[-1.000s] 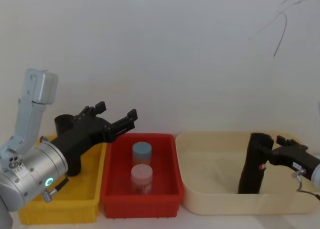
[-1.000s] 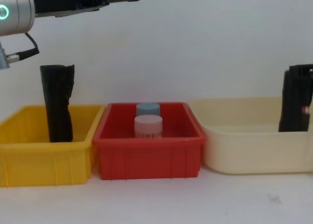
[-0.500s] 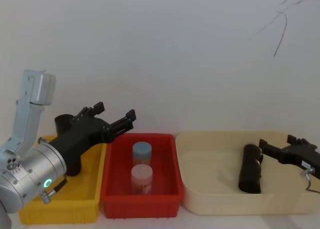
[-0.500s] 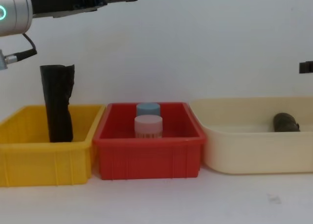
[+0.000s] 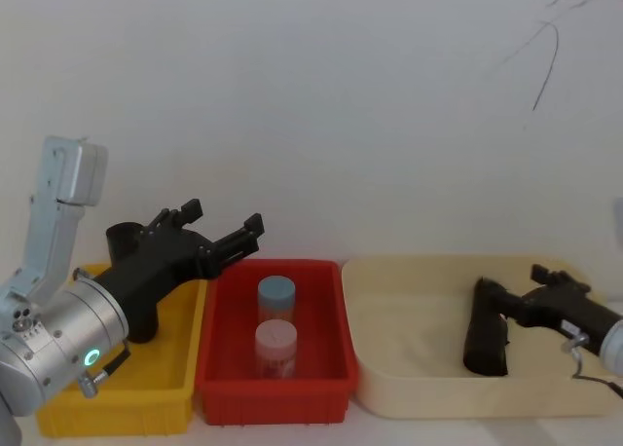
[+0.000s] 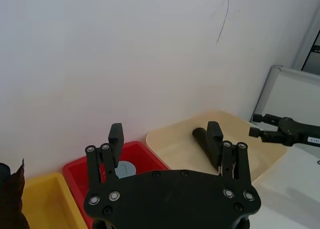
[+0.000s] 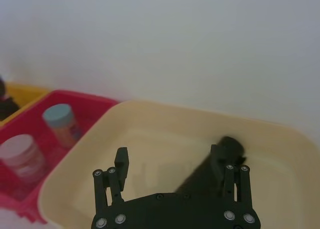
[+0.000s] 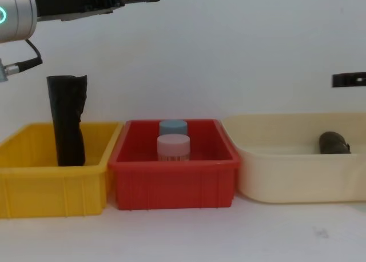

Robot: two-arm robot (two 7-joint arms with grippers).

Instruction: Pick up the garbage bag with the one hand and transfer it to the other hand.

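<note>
A black rolled garbage bag [image 5: 484, 334] lies on its side in the cream bin [image 5: 409, 388] at the right; it also shows in the chest view [image 8: 334, 142] and the right wrist view [image 7: 230, 144]. My right gripper [image 5: 531, 298] hovers just beside and above it, open, with nothing between its fingers. Up at the left, my left gripper [image 5: 222, 219], on the arm with the green-cyan ring, hangs open over the seam between the yellow and red bins. A second black roll [image 8: 67, 122] stands upright in the yellow bin [image 8: 51, 187].
A red bin [image 5: 273, 397] in the middle holds a blue-lidded jar [image 5: 276, 295] and a pink-lidded jar [image 5: 275, 344]. The three bins stand side by side against a white wall. Bare table lies in front of them.
My right gripper let go of the upright black roll, which fell flat in the cream bin. The gripper pulled back right, then edged left toward the roll. The left arm barely moved.
</note>
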